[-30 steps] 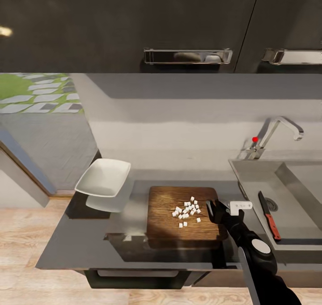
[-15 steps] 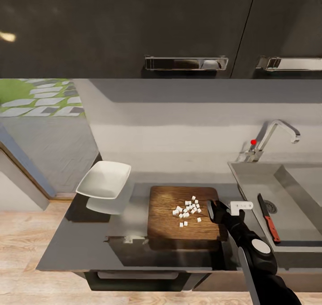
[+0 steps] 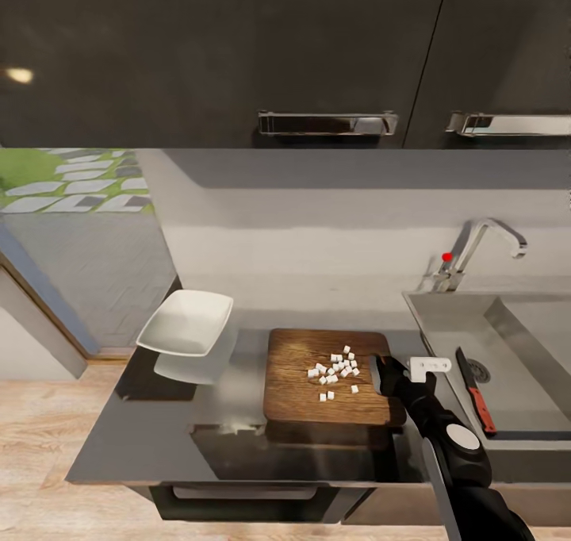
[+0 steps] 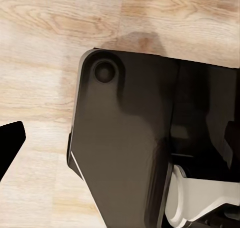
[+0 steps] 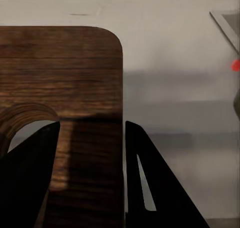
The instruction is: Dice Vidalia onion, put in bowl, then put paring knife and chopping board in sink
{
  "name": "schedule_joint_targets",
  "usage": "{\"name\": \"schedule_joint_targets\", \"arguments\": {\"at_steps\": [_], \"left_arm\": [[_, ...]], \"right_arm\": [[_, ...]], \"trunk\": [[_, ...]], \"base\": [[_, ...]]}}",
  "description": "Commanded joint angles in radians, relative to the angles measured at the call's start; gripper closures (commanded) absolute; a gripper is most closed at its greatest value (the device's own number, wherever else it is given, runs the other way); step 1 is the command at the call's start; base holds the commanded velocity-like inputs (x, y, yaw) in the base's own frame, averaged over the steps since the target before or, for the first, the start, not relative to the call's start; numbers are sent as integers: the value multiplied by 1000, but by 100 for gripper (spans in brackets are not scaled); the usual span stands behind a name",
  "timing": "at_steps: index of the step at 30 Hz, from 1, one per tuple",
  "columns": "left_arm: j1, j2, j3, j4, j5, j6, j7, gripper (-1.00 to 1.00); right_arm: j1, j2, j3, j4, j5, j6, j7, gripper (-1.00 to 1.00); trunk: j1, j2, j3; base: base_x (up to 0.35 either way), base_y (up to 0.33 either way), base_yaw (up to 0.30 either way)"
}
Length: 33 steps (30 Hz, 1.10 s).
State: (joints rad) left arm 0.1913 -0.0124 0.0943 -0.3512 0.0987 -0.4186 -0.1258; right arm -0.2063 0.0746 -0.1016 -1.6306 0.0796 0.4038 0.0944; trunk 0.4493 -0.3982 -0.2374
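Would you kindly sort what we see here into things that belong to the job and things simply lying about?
Job:
- diced onion on the chopping board
- bowl
- paring knife, already in the sink
- right claw at the board's edge
- countertop

Just there:
- tap
- cabinet handles

Above me hang dark, glossy upper cabinets (image 3: 238, 49) with two long chrome handles (image 3: 327, 123), and a small spot of light glints on the left door. Below them runs a plain pale grey wall (image 3: 317, 232). To my left, a window or opening (image 3: 63, 180) shows green grass and pale paving stones outside. The grey glossy worktop (image 3: 159, 430) sits over dark cabinet fronts. Underneath, the floor (image 3: 40, 446) is light wooden planking with visible grain, also seen from my left wrist (image 4: 40, 47).
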Motion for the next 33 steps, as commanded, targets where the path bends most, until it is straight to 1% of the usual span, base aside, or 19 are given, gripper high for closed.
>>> {"name": "schedule_joint_targets", "arguments": {"at_steps": [1, 7, 13, 19, 26, 33], "left_arm": [[0, -1, 5, -2, 10, 1, -11, -100], [0, 0, 5, -2, 10, 1, -10, -100], [0, 0, 5, -2, 10, 1, -10, -100], [0, 0, 5, -2, 10, 1, -10, -100], [0, -1, 5, -2, 10, 1, -11, -100], [0, -1, 5, -2, 10, 1, -11, -100]], "right_arm": [[-1, 1, -3, -2, 8, 5, 10, 100], [-1, 2, -3, -2, 8, 6, 10, 100], [-1, 1, -3, -2, 8, 6, 10, 100], [-1, 1, -3, -2, 8, 6, -11, 100], [-1, 1, -3, -2, 8, 6, -12, 100], [-1, 0, -3, -2, 8, 6, -13, 100]], "trunk": [[1, -2, 0], [1, -2, 9], [1, -2, 19], [1, -2, 28], [1, -2, 39], [1, -2, 50]], "base": [[0, 0, 0], [0, 36, 0], [0, 255, 0], [0, 268, 0], [0, 244, 0], [0, 29, 0]]}}
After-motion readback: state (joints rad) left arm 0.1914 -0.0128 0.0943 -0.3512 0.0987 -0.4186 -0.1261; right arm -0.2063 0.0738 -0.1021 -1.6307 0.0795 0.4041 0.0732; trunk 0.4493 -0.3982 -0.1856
